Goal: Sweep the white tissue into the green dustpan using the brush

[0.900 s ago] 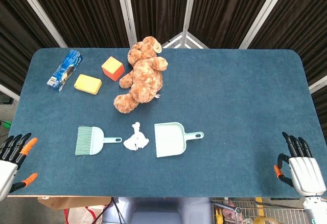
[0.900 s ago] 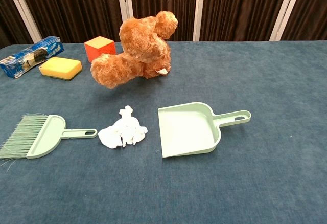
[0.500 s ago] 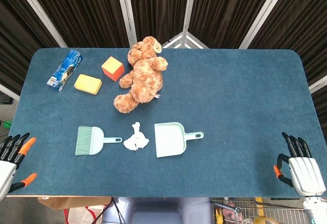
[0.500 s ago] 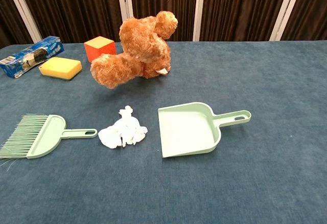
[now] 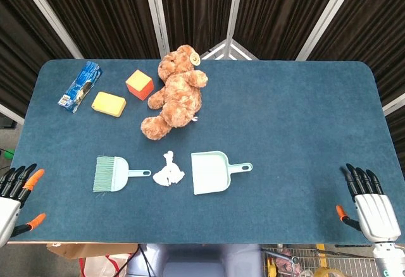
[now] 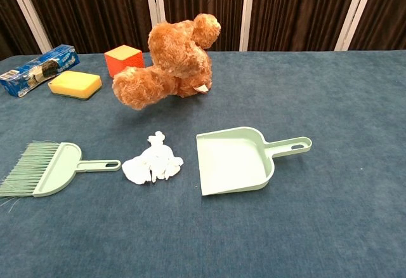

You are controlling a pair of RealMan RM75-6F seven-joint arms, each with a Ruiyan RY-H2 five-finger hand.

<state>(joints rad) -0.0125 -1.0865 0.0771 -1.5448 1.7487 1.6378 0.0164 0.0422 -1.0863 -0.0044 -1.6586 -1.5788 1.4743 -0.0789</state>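
Both hands are parked off the near corners of the surface with fingers spread and holding nothing: the left hand [image 5: 14, 196] sits at the bottom left of the head view, the right hand [image 5: 371, 206] at the bottom right. Neither one shows up in the chest view at all.

Everything they need is lined up in a row in the lower middle of the frame. The brush [image 5: 113, 174] lies on the left with its bristles pointing left and its thin handle pointing right, toward the white tissue [image 5: 168, 173]. The tissue is a crumpled wad sitting between the brush handle tip and the open mouth of the green dustpan [image 5: 212, 172], close to both but not touching either as far as I can tell.

Handling-wise, my guess: the tissue weighs next to nothing and is soft, so it'll slide easily on the felt-looking surface [image 5: 297, 119] but could also snag or roll. The brush looks like light rigid plastic, best grabbed by the handle or the flat body just behind the bristles. The dustpan is also light, so it'll probably scoot away unless the other hand pins its handle [image 6: 292, 145].
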